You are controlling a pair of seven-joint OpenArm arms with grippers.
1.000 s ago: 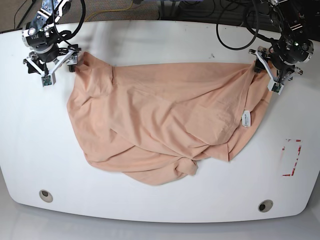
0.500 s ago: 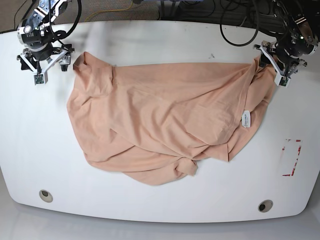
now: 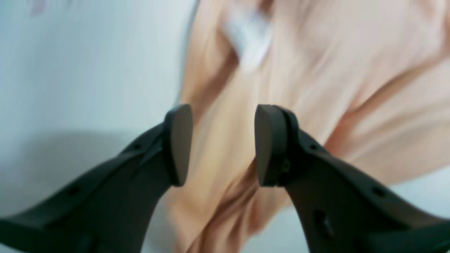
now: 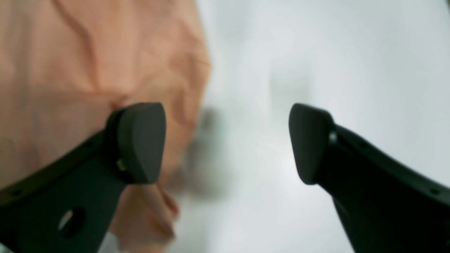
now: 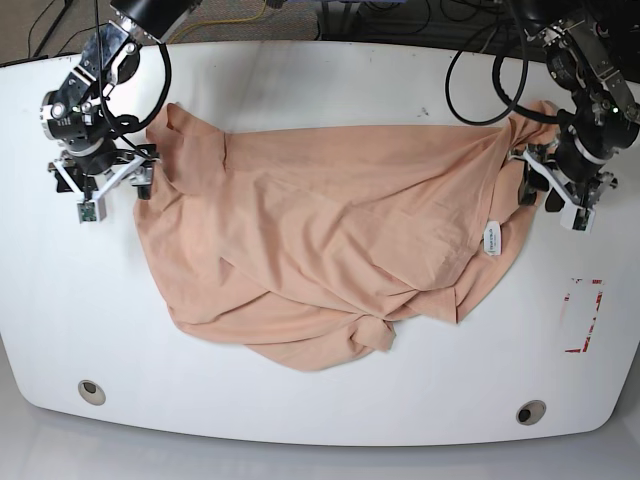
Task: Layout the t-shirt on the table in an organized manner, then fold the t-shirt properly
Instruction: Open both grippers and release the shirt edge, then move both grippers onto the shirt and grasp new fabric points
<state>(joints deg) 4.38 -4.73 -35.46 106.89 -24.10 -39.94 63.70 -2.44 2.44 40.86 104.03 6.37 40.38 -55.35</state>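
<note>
The peach t-shirt [image 5: 330, 230] lies crumpled and partly doubled over in the middle of the white table [image 5: 300, 80], with a white label [image 5: 491, 238] showing near its right side. My left gripper [image 5: 553, 198] hovers at the shirt's right edge. In the left wrist view it [image 3: 223, 144] is open, and blurred cloth [image 3: 316, 70] lies below the gap. My right gripper [image 5: 110, 192] stands at the shirt's left edge. Seen from the right wrist, it [image 4: 226, 144] is wide open over bare table, with the shirt's edge [image 4: 70, 70] behind one finger [image 4: 140, 140].
A red-marked rectangle [image 5: 583, 315] sits at the table's right side. Two round grommet holes [image 5: 91, 391] [image 5: 531, 411] lie near the front edge. Black cables hang over the far right corner behind the arm.
Both grippers have come forward along the shirt's sides, away from its far corners. The shirt's far right corner now lies stretched out further. The left gripper's jaws have narrowed somewhat.
</note>
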